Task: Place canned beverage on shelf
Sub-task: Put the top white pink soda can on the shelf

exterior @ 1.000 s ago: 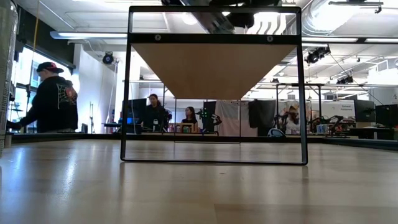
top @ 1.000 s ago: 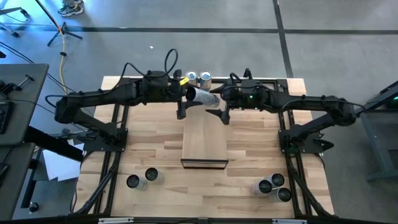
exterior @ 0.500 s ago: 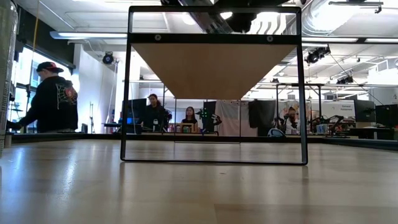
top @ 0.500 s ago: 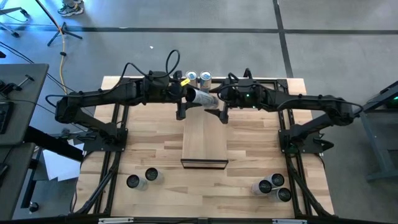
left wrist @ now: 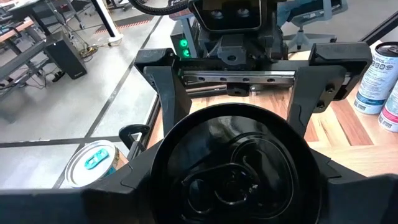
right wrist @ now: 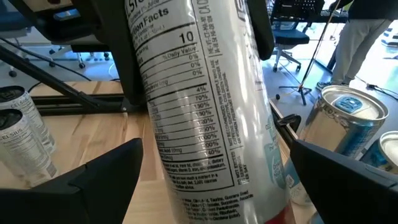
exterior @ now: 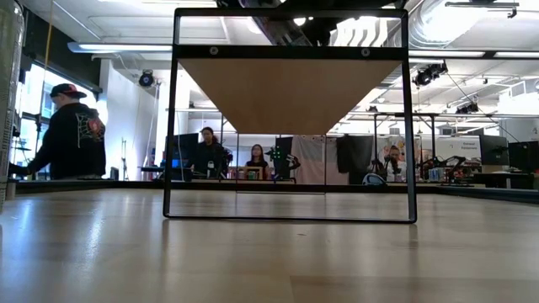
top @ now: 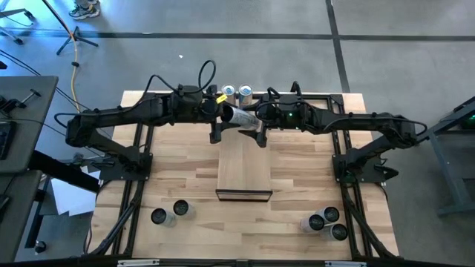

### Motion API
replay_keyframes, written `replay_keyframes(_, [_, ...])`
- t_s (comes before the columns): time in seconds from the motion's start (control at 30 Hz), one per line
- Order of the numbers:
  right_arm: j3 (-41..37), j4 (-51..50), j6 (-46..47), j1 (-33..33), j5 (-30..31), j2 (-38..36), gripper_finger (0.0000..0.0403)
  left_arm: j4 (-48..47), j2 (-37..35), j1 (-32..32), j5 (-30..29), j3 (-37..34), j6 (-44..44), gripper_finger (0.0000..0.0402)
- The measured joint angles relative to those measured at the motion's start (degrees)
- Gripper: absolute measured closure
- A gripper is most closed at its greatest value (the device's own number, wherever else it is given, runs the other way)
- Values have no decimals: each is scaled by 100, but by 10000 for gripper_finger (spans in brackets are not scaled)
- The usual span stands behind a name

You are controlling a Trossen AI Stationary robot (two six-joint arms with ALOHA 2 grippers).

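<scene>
Your left gripper [top: 220,117] holds the can [top: 241,117] clamped and lying sideways, in the air over the far end of the shelf [top: 243,167]. Your right gripper [top: 261,127] stands wide open around the can's free end — gripping nothing yet. Centre its fingers on the body, close firmly, and only then release the left.
</scene>
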Motion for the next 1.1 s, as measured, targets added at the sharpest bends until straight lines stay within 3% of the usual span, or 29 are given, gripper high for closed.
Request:
replay_keyframes(0.63, [0,-10,171,0,-4,-7,116,21,0,0,23,-4,-149,181])
replay_keyframes(1.1, [0,-13,173,0,0,-7,132,15,0,0,19,-7,-153,168])
